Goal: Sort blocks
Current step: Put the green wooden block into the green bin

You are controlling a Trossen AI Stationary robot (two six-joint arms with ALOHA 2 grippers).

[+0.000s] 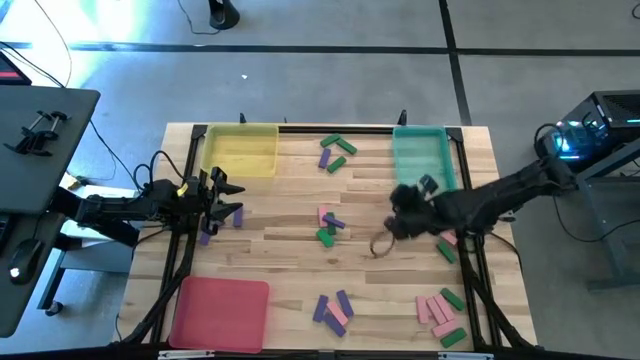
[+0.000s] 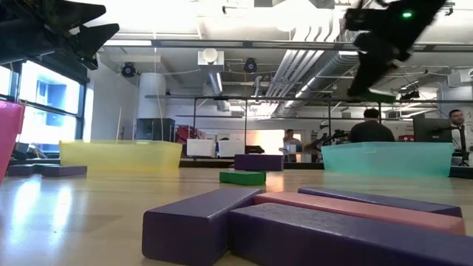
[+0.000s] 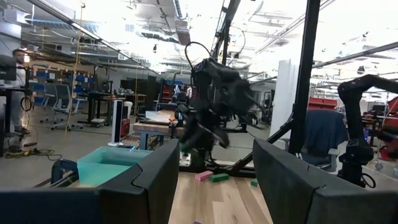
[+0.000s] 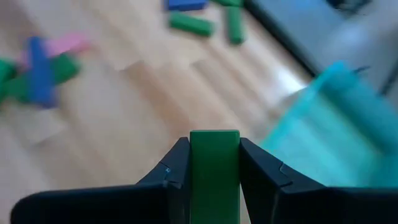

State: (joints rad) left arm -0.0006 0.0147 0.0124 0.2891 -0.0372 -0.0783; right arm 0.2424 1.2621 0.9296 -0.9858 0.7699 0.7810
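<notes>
High view: right gripper (image 1: 408,208) hung above the tabletop (image 1: 300,190), just short of the teal tray (image 1: 425,158); left gripper (image 1: 222,198) waited beside the yellow tray (image 1: 240,150), a purple block (image 1: 206,234) near it. Loose blocks (image 1: 331,226) lay well apart from the teal tray toward the table's middle, more near the red tray (image 1: 222,312).

Low view: right gripper (image 2: 377,52) was raised well clear of the teal tray (image 2: 388,159); a green block (image 2: 242,177) lay on the tabletop between the two far trays.

Left wrist view: left gripper's fingers (image 3: 149,177) stood apart, holding nothing.

Right wrist view: right gripper (image 4: 214,177) was clamped on a green block (image 4: 214,162), held upright between the fingers; the teal tray (image 4: 329,130) lay just ahead.

Step, judged: carrying green to the teal tray.

Doing it well: bring the block fully over the tray's floor, past the rim, lower before letting go so it does not bounce out.
</notes>
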